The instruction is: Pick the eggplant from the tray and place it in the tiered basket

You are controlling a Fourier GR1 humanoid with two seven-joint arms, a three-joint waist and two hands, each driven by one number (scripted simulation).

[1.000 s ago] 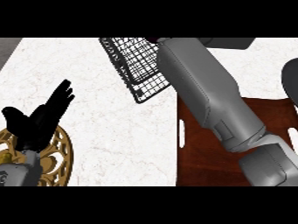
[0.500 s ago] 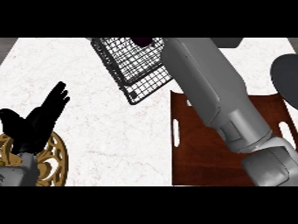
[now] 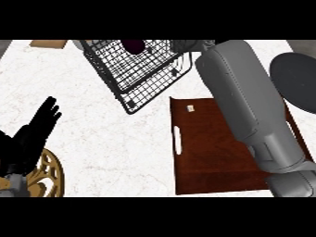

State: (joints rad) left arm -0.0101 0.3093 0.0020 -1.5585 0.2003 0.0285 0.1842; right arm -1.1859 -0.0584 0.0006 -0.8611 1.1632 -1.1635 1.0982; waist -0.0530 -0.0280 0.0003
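The eggplant is lying inside the wire basket at the far side of the counter — only a dark purple patch of it is showing through the mesh near the far edge. The basket is sitting tilted in the view, its near corner pointing toward the tray.

The tray, reddish brown with a slot handle on its left side, is lying on the right half of the counter, just near of the basket. The right forearm is stretching across it toward the far edge; the right hand itself is hidden past the basket's right corner, so I cannot tell how its fingers are set.

The left hand is resting at the near left, fingers straight and spread, pointing away — holding nothing. Under it a gold openwork trivet is lying. A dark grey plate is sitting at the far right.
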